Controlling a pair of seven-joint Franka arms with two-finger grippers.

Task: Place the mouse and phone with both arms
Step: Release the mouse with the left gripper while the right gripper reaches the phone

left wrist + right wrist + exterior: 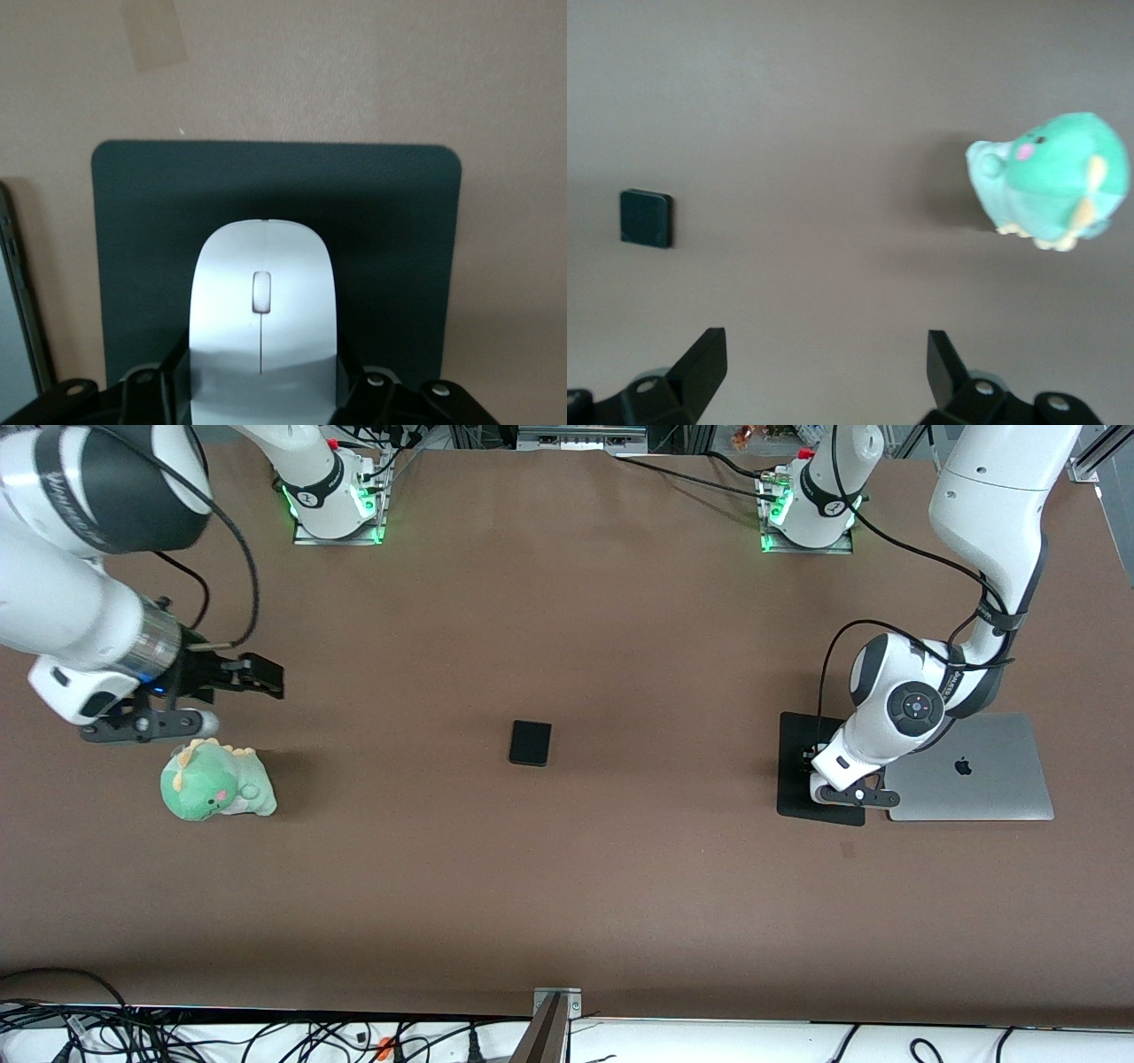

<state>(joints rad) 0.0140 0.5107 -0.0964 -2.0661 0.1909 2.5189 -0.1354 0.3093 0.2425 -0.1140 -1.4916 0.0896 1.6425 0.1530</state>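
The white mouse point(263, 292) lies low over or on the black mouse pad point(390, 221), between the two fingers of my left gripper point(263, 394), which press its sides. In the front view my left gripper point(817, 763) is down at the mouse pad point(791, 788) and the hand hides part of the mouse. The black phone point(530, 743) lies flat at the table's middle and shows in the right wrist view point(646, 218) too. My right gripper point(264, 677) is open and empty, up over bare table toward the right arm's end point(824, 354).
A silver closed laptop point(974, 771) lies beside the mouse pad at the left arm's end; its edge shows in the left wrist view point(16, 292). A green plush dinosaur point(215, 781) sits just below my right gripper and shows in the right wrist view point(1054, 181).
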